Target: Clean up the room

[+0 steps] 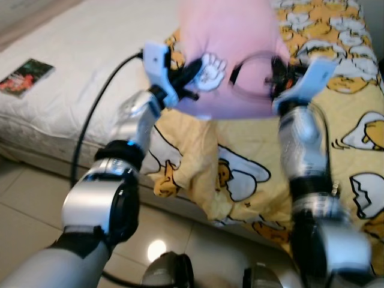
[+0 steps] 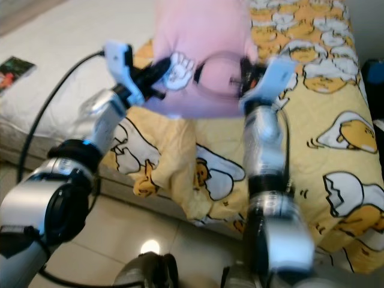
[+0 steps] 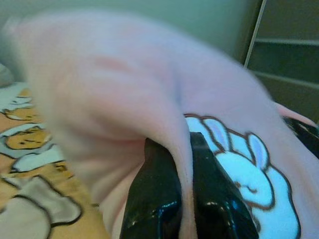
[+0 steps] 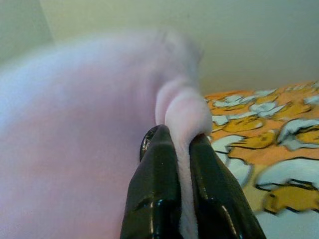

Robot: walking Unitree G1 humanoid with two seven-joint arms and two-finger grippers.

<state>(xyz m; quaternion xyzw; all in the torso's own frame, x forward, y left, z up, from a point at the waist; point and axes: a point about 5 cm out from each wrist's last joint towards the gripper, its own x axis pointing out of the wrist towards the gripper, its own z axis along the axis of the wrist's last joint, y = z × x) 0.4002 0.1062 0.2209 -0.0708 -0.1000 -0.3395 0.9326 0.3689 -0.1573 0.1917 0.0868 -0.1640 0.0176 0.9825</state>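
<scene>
A pink pillow [image 1: 231, 57] with a white rabbit print [image 1: 211, 71] hangs in the air above the bed, stretched between my two grippers. On its left edge, my left gripper [image 1: 191, 71] is shut on the cloth; the wrist view shows pink fabric [image 3: 185, 164] pinched between the black fingers [image 3: 158, 189]. My right gripper [image 1: 282, 73] is shut on the right edge, with a fold of the pink fabric [image 4: 185, 129] squeezed between its fingers [image 4: 155, 174]. Motion blurs the pillow.
A yellow blanket [image 1: 348, 150] with egg and chick prints covers the bed's right part and hangs over its front edge. The white mattress [image 1: 78, 66] lies at left, with a book [image 1: 25, 76] near its corner. Tiled floor [image 1: 36, 198] lies below.
</scene>
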